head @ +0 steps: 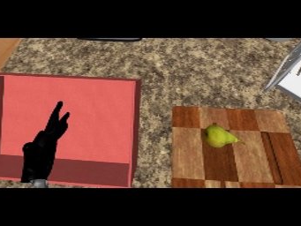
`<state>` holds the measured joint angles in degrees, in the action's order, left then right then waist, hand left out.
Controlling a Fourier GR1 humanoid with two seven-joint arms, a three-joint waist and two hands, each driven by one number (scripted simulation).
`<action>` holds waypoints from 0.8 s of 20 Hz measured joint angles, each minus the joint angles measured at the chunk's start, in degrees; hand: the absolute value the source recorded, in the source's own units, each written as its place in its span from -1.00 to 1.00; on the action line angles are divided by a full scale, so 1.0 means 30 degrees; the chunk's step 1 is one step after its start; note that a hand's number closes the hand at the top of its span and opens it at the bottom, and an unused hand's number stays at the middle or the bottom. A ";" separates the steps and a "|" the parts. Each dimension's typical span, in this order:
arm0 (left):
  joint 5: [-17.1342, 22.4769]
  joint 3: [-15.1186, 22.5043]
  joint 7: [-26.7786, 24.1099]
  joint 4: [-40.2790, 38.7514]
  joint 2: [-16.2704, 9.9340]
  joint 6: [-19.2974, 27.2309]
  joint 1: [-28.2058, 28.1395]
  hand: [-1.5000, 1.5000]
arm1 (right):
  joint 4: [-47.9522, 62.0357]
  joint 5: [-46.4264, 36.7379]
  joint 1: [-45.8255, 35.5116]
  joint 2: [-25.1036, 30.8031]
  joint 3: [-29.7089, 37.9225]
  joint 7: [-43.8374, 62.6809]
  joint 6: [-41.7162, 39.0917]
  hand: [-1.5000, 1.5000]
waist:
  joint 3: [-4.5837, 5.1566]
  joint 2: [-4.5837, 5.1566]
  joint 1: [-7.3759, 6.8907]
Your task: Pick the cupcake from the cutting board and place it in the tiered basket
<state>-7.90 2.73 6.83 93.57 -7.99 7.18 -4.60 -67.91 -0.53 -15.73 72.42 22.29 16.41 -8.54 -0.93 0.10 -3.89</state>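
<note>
From my seat I see no cupcake on the cutting board [240, 152] — only a yellow-green pear [219, 136] lying on its side near the board's middle, stem end toward the right. That pear is the 1 thing there to be picked, so I treat it as the target. My left hand [43, 148] rests at the lower left over the red box [94, 119], fingers [58, 115] straight and pointing up, holding nothing. The right hand does not show at all.

To do the pick well, I judge the right hand should come in from the lower edge, settle over the pear's fat end and curl around it across its width, since a rounded fruit could roll on the flat wood.

The red box is open-topped and I see nothing inside it. A white tiered basket [296, 73] shows only in part at the upper right of the granite bench [192, 66]; whether it holds anything I cannot tell.
</note>
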 measured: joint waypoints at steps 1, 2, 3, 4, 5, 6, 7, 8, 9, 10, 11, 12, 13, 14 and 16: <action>0.0031 -0.0017 0.0065 -0.0072 0.0035 -0.0069 0.0094 0.00 | 0.0410 -0.0195 -0.0431 -0.0083 -0.0396 -0.0183 0.0014 1.00 | -0.0011 0.0011 -0.0058; -0.0047 -0.0011 0.0048 -0.0085 0.0073 -0.0082 0.0120 0.00 | 0.0769 -0.0450 -0.0750 -0.0274 -0.0779 -0.0385 0.0143 1.00 | -0.0014 0.0015 -0.0092; -0.0071 0.0000 -0.0159 -0.0098 0.0132 -0.0111 0.0116 0.00 | 0.1022 -0.0716 -0.1161 -0.0475 -0.1223 -0.0323 0.0289 1.00 | -0.0018 0.0022 -0.0162; -0.0163 0.0001 -0.0173 -0.0117 0.0174 -0.0103 0.0144 0.00 | 0.1286 -0.0951 -0.1615 -0.0621 -0.1638 -0.0241 0.0342 1.00 | -0.0022 0.0021 -0.0195; -0.0151 -0.0012 -0.0321 -0.0093 0.0220 -0.0129 0.0108 0.00 | 0.1597 -0.1244 -0.2041 -0.0767 -0.2036 -0.0183 0.0435 1.00 | -0.0015 0.0022 -0.0220; -0.0108 -0.0060 -0.0181 -0.0131 0.0252 -0.0183 0.0174 0.00 | 0.1809 -0.1587 -0.2423 -0.1044 -0.2478 -0.0068 0.0655 1.00 | -0.0021 0.0021 -0.0229; -0.0064 -0.0107 -0.0137 -0.0146 0.0271 -0.0236 0.0182 0.00 | 0.2169 -0.1918 -0.2745 -0.1422 -0.2856 -0.0115 0.0931 1.00 | -0.0027 0.0013 -0.0212; 0.0005 -0.0167 -0.0126 -0.0152 0.0293 -0.0289 0.0160 0.00 | 0.2518 -0.2226 -0.3095 -0.1737 -0.3174 -0.0135 0.1166 1.00 | -0.0039 -0.0002 -0.0174; 0.0073 -0.0208 -0.0199 -0.0132 0.0308 -0.0354 0.0105 0.00 | 0.2910 -0.2447 -0.3471 -0.1995 -0.3401 -0.0195 0.1312 1.00 | -0.0045 -0.0015 -0.0142; -0.0018 -0.0228 -0.0097 -0.0160 0.0329 -0.0325 0.0141 0.00 | 0.3377 -0.2660 -0.3869 -0.2304 -0.3616 -0.0311 0.1482 1.00 | -0.0056 -0.0018 -0.0129; -0.0079 -0.0231 -0.0067 -0.0129 0.0337 -0.0347 0.0139 0.00 | 0.3779 -0.2970 -0.4238 -0.2639 -0.3905 -0.0373 0.1716 1.00 | -0.0050 -0.0012 -0.0127; -0.0087 -0.0260 -0.0161 -0.0140 0.0357 -0.0374 0.0093 0.00 | 0.4195 -0.3101 -0.4630 -0.3007 -0.4063 -0.0449 0.1862 1.00 | -0.0063 -0.0028 -0.0097; -0.0127 -0.0297 -0.0120 -0.0138 0.0366 -0.0376 0.0068 0.00 | 0.4667 -0.3081 -0.5020 -0.3310 -0.4082 -0.0597 0.1882 1.00 | -0.0074 -0.0042 -0.0046; -0.0152 -0.0342 0.0012 -0.0157 0.0364 -0.0394 0.0081 0.00 | 0.5112 -0.3051 -0.5413 -0.3672 -0.4068 -0.0621 0.1978 1.00 | -0.0059 -0.0078 0.0004; -0.0186 -0.0427 0.0137 -0.0083 0.0369 -0.0441 0.0009 0.00 | 0.6040 -0.2525 -0.6130 -0.4221 -0.3698 -0.0507 0.1708 -1.00 | 0.0004 -0.0152 0.0115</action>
<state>-8.46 1.45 7.24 93.33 -6.88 5.86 -4.57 -49.79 -8.10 -34.12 59.76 11.20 14.89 -3.41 -0.92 -0.35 -3.54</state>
